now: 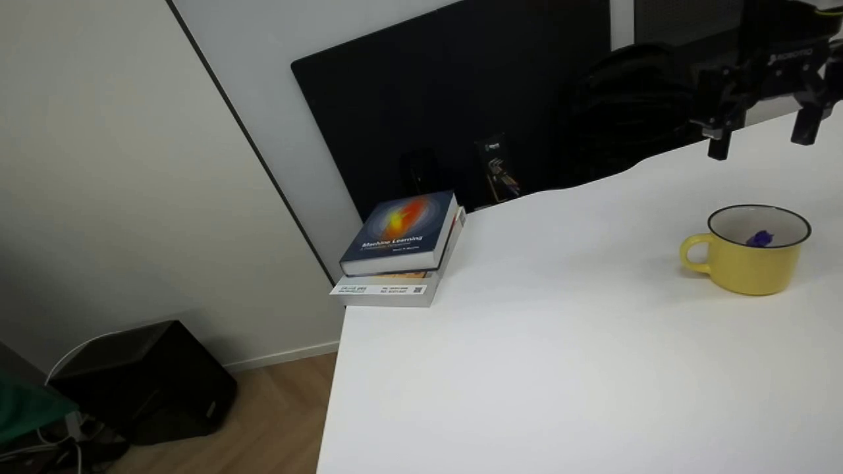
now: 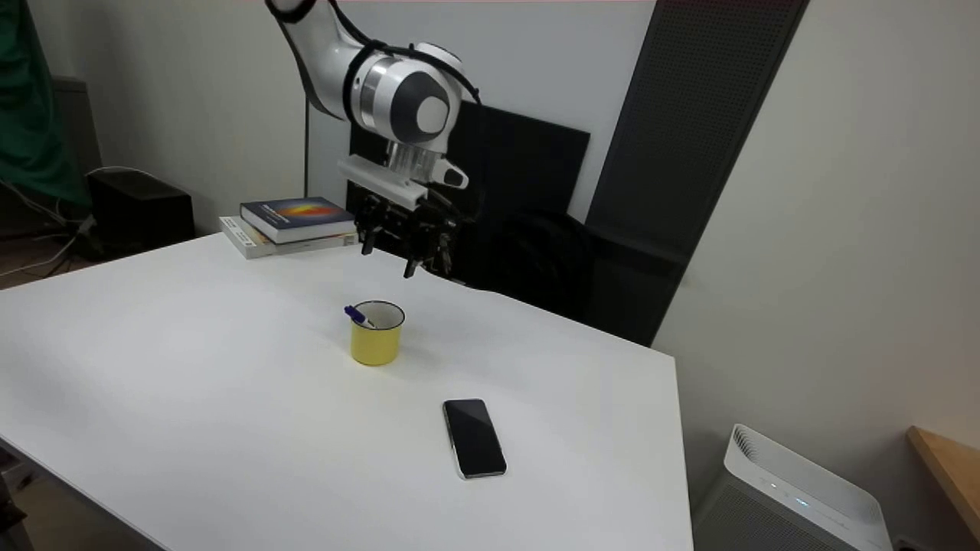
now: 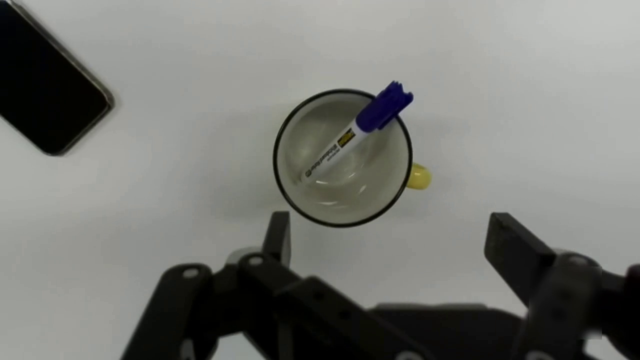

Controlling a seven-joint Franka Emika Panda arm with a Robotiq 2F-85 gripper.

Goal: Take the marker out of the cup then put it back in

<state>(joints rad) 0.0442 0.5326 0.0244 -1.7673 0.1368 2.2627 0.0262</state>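
The yellow cup stands upright on the white table in both exterior views (image 1: 751, 271) (image 2: 375, 347), and the wrist view looks down into its pale inside (image 3: 345, 212). The marker (image 3: 350, 137) leans inside the cup, its blue-purple capped end resting over the rim near the handle. Only its dark end (image 1: 761, 239) shows in an exterior view; the cap (image 2: 354, 314) sticks out above the rim in an exterior view. My gripper (image 3: 392, 237) (image 1: 762, 138) (image 2: 389, 259) is open and empty, its fingers wide apart. In both exterior views it hangs above and behind the cup, touching nothing.
A black phone (image 2: 475, 438) lies flat on the table; it also shows at the upper left of the wrist view (image 3: 47, 80). Stacked books (image 1: 402, 240) sit at the table's far corner. A dark bag (image 1: 625, 118) and a black panel (image 1: 461, 112) stand behind the table edge.
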